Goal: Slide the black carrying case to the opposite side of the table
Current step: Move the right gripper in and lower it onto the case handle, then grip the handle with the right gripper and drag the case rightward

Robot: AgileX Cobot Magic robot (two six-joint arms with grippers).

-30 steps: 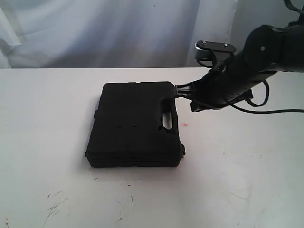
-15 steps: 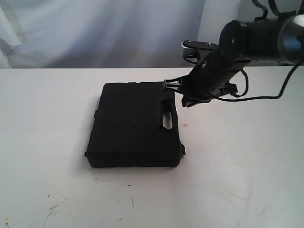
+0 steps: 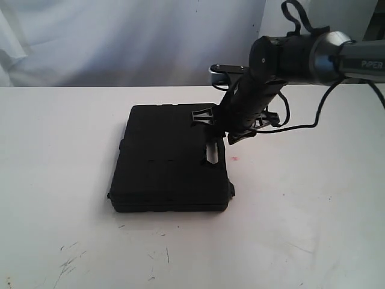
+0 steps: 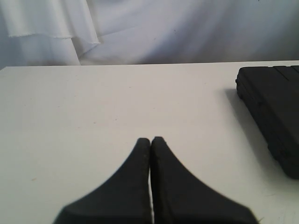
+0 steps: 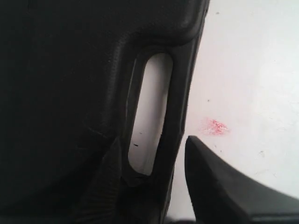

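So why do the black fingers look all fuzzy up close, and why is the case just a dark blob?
Left wrist view: the left hand sits too near the lens, so its edges blur low down; the table looks sharp. Right wrist view: the right hand is soft too. Exterior view: the black carrying case swallows light, hiding detail.
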